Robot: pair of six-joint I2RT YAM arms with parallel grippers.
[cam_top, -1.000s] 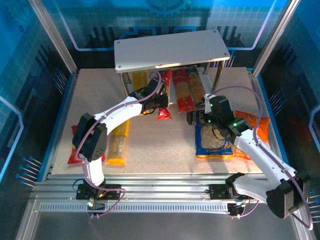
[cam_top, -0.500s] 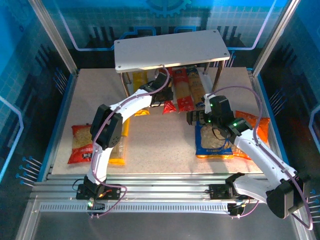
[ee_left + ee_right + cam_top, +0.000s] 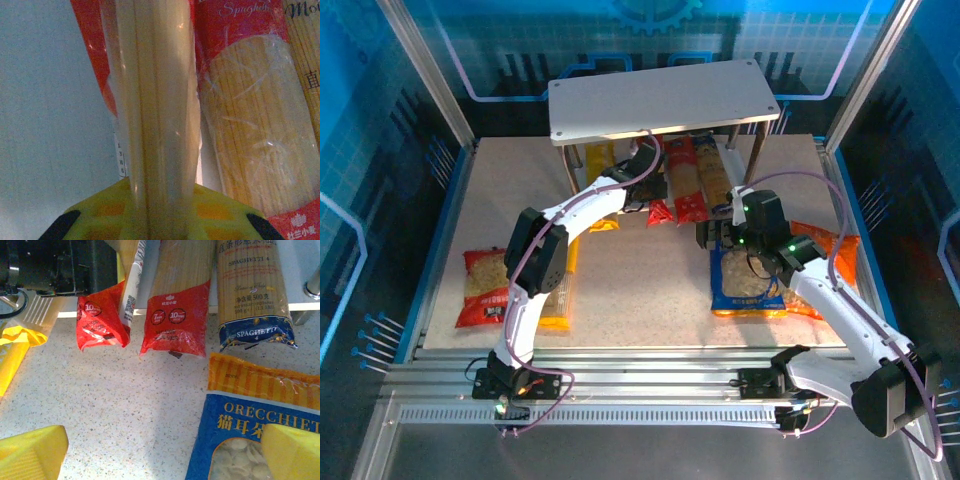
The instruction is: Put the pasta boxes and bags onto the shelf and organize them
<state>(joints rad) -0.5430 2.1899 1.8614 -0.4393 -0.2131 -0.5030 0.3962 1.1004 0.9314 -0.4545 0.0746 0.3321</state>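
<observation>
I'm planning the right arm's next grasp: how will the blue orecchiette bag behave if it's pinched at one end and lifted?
The blue orecchiette bag is probably floppy: soft film holding loose shells, so it would likely sag and its contents slide downward. Its glossy, crinkled orange edge looks slippery; thin film may slip from the fingers.

Robot lab test cell, aluminium frame posts (image 3: 425, 75), blue printed wall panels (image 3: 370, 200), speckled tabletop (image 3: 640, 280)

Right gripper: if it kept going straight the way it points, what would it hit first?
Probably the tabletop below the right gripper, beside the blue bag; the red spaghetti pack lies farther ahead, though depth is unclear.
</observation>
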